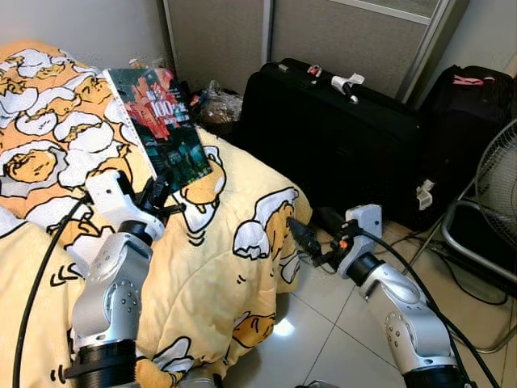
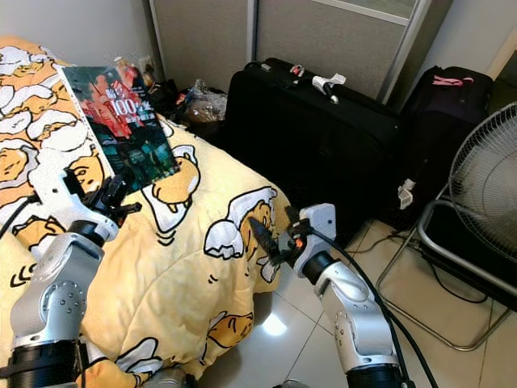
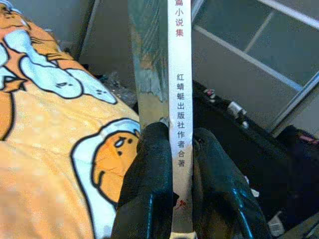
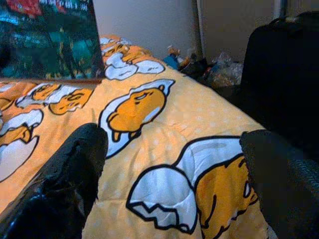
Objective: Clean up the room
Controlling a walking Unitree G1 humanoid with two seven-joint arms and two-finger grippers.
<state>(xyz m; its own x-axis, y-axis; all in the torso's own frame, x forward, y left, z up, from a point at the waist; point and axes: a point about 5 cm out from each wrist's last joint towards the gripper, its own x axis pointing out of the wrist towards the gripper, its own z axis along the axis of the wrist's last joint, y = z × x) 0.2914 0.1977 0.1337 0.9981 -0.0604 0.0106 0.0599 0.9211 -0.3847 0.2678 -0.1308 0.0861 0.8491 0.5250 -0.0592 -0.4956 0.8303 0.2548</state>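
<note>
Left wrist view has the left gripper (image 3: 182,164) clenched on the lower end of a book's (image 1: 157,125) white spine, one black finger (image 3: 149,189) on each side. From the head camera, the book stands lifted above the yellow quilt (image 1: 234,275), its long axis running up and away from the gripper, cover facing the robot and tilted toward the suitcase (image 1: 339,137). The right gripper (image 1: 305,241) hangs spread wide, holding nothing, between the quilt's edge and the suitcase, pointing at the quilt.
</note>
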